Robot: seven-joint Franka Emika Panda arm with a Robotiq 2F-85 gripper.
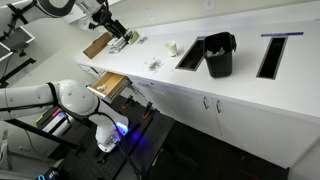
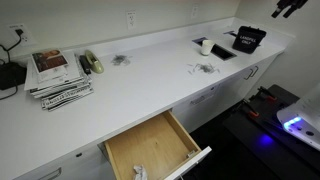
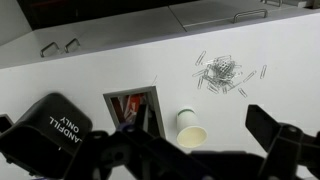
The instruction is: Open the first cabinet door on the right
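Observation:
Two white cabinet doors with adjoining slim handles sit under the counter below the black bin. The first cabinet door (image 1: 248, 128) is the right one of the pair in an exterior view, and it is shut. In the upside-down wrist view it lies at the top left (image 3: 38, 25). My gripper (image 3: 195, 140) is open and empty. It hangs high above the counter, over a white paper cup (image 3: 190, 124). The gripper shows at the top of both exterior views (image 1: 112, 28) (image 2: 290, 8), far from the door.
A black bin marked "landfill only" (image 1: 220, 55) stands by slots in the counter (image 1: 150, 45). A pile of paper clips (image 3: 222, 72) lies near the cup. A light wooden drawer (image 2: 150, 148) stands pulled out. Magazines (image 2: 58, 75) lie at the far end.

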